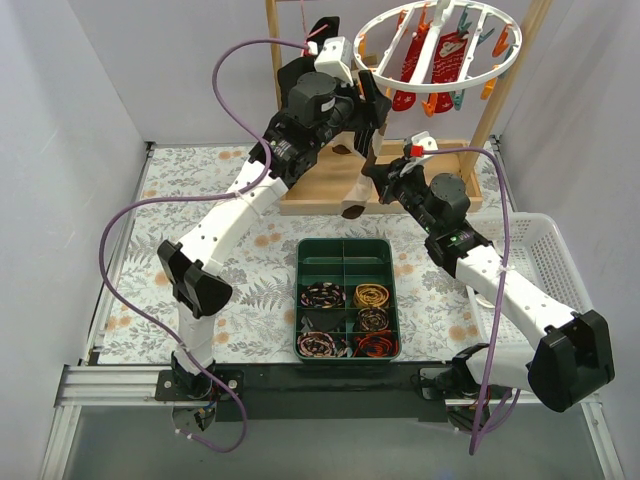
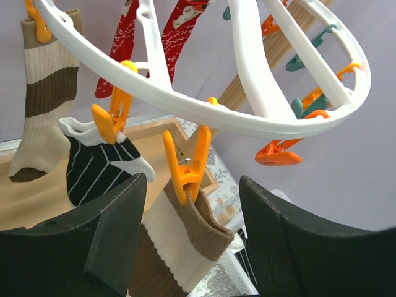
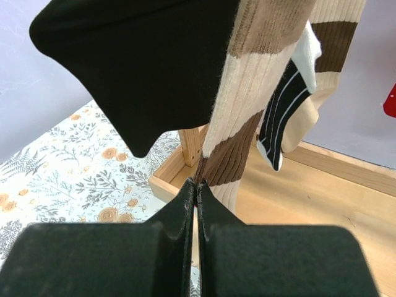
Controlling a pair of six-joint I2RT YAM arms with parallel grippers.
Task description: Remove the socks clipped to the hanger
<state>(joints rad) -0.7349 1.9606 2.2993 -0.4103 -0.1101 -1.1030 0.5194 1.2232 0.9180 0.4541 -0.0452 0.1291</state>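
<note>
The white ring hanger [image 1: 430,45] hangs at the back right, and its rim fills the top of the left wrist view [image 2: 185,105]. Red socks [image 1: 420,60] hang under it. A brown-beige sock [image 2: 185,229] hangs from an orange clip [image 2: 189,164]. My left gripper [image 2: 193,185] is open, one finger on each side of that sock's cuff. My right gripper [image 3: 197,184] is shut on the lower part of the same sock [image 3: 247,124]. A navy striped sock [image 2: 99,167] and a second brown-beige sock [image 2: 43,93] hang beside it.
The hanger hangs from a wooden frame with a flat base [image 1: 320,190]. A green compartment tray [image 1: 345,248] holding rolled-up strips of patterned cloth stands in front. A white basket [image 1: 550,260] is at the right. The left gripper's black finger [image 3: 142,62] looms above my right gripper.
</note>
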